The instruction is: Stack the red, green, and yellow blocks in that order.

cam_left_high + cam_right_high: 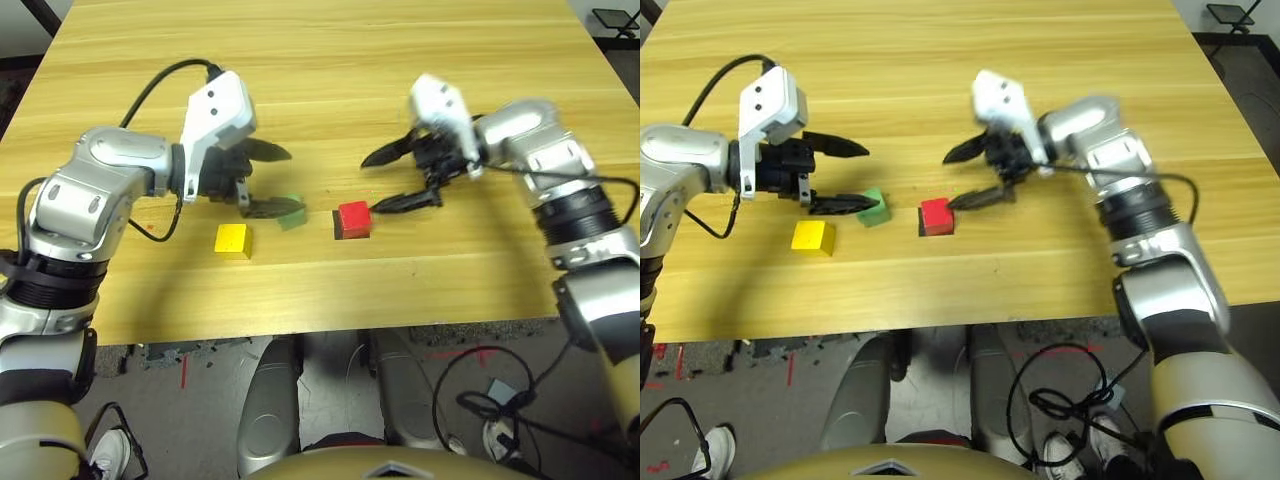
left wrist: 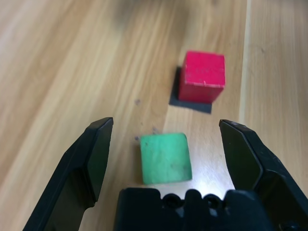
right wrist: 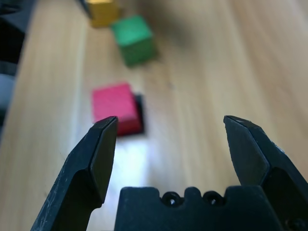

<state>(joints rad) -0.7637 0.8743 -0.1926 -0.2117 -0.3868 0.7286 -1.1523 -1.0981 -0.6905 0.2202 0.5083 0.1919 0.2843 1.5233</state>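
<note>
**Left wrist view: green block between spread fingers**

Left wrist view shows me the left gripper [image 2: 166, 144] released, its fingers on both sides of the green block [image 2: 165, 158], not touching it; the block lies on the table [image 1: 400, 60]; the red block [image 1: 353, 218] sits on a black patch [image 2: 185, 100] just beside it. My eye views show the yellow block [image 1: 232, 239] near, toward my left; the right gripper [image 1: 385, 180] is spread too, one fingertip just beside the red block.

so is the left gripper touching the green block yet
Apart. In the left wrist view the green block sits between the open left gripper's fingers with bare table on both sides.
</note>
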